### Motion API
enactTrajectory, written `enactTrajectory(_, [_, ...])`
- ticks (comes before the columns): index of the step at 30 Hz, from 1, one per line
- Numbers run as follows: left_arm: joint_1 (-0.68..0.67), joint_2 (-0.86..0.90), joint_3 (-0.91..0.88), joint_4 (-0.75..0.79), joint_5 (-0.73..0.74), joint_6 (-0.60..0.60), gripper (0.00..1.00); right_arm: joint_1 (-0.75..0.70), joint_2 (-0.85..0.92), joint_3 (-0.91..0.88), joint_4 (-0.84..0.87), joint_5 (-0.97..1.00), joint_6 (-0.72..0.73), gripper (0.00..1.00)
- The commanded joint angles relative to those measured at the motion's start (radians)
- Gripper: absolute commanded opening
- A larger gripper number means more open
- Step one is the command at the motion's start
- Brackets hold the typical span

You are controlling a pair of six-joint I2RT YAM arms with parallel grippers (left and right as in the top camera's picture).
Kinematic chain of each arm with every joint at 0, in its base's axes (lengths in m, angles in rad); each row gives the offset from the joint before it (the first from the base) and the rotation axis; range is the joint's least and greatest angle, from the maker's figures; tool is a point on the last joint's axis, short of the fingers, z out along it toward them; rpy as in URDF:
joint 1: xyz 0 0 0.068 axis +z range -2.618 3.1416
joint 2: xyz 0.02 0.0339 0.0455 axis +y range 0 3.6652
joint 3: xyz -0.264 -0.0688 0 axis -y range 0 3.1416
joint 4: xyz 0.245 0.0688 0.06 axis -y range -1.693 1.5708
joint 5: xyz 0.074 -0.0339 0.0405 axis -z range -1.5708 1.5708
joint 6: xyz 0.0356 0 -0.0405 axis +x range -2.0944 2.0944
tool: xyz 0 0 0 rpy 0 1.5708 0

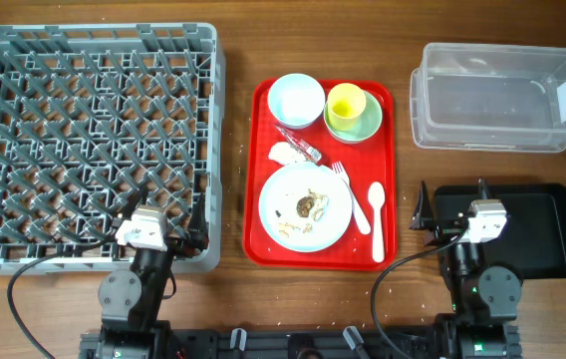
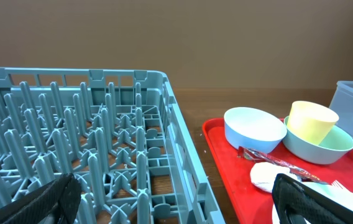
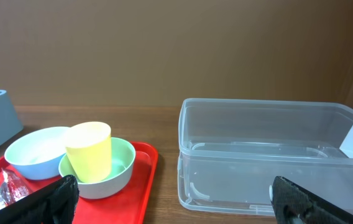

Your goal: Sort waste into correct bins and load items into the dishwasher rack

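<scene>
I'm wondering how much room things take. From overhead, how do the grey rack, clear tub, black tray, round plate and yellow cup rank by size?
Grey rack, clearly largest.
Clear tub and black tray: about alike, and the tray is partly hidden.
Round plate.
Yellow cup, smallest.

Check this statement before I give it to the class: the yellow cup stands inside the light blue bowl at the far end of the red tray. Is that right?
Not quite. The yellow cup stands inside the pale green bowl, not the light blue bowl, which sits beside it. The rest holds: both are at the far end of the red tray. The overhead view shows it, and the right wrist view confirms it.
</scene>
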Motion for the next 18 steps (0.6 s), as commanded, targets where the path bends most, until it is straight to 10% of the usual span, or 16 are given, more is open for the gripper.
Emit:
enactTrajectory(1, [-0.005,-0.007,-0.005,-0.003,0.019,0.016,1.00,0.001,0.005,-0.001,0.003,-0.014,0.011,1.00])
enactTrajectory(7, [-0.005,-0.007,-0.005,0.051,0.264,-0.048,1.00,0.001,0.005,-0.001,0.003,-0.014,0.011,1.00])
enactTrajectory(13, [-0.005,-0.007,-0.005,0.552,0.550,-0.084,1.00,0.001,0.005,-0.001,0.003,-0.013,0.011,1.00])
enactTrajectory(18, [-0.005,0.022,0.062,0.595,0.315,-0.175,1.00,0.001,0.005,-0.001,0.003,-0.013,0.011,1.00])
